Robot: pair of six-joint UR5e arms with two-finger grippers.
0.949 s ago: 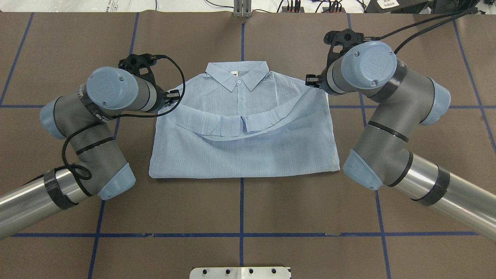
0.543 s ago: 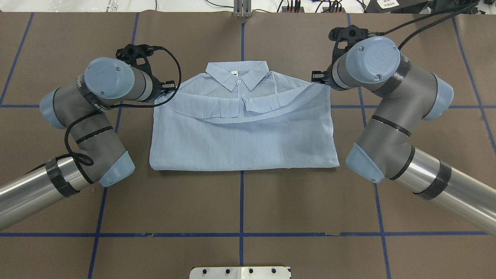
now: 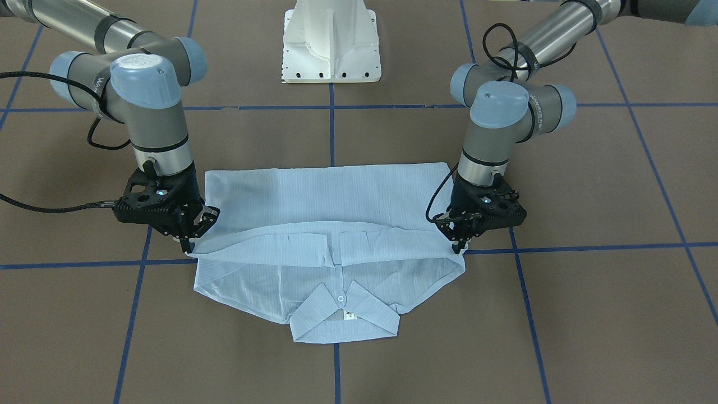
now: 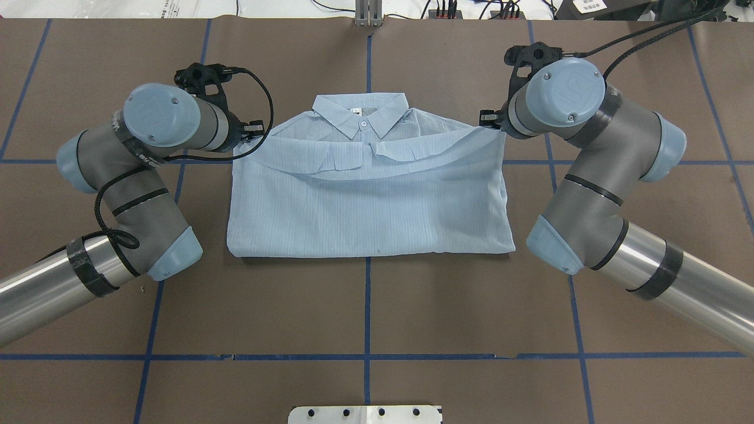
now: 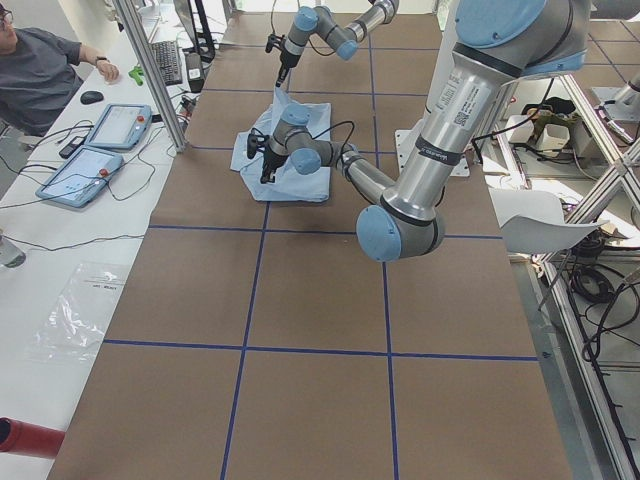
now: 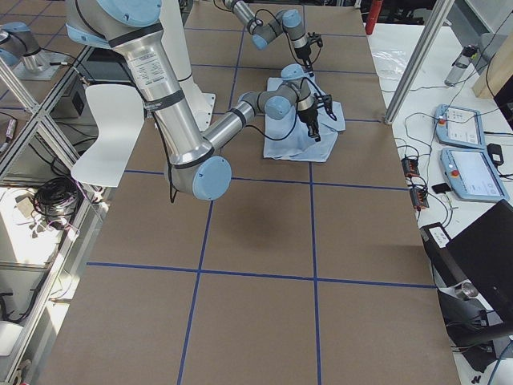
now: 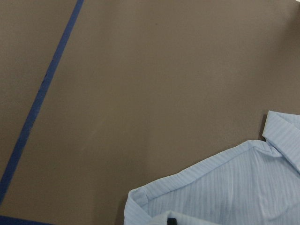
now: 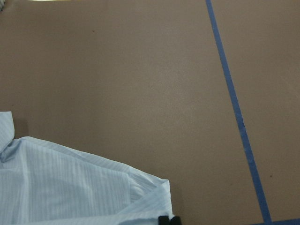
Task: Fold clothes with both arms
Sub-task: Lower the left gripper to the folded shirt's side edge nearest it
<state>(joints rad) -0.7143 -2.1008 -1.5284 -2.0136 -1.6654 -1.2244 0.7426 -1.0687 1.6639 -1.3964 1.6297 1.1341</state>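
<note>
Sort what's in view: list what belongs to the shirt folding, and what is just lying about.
In the job:
- the light blue shirt
- the left hand and the right hand, each pinching a corner of its folded-over edge

Lying about:
- the white pedestal base
- the tablets, keyboard and clear plastic bag on the side bench

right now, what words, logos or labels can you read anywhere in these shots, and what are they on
"UR": faint logo on the right arm joint cap.
White lettering on the left arm wrist: too blurred to read.
Sticker on the left arm's tube: too small.
Shirt collar tag: too small.
</note>
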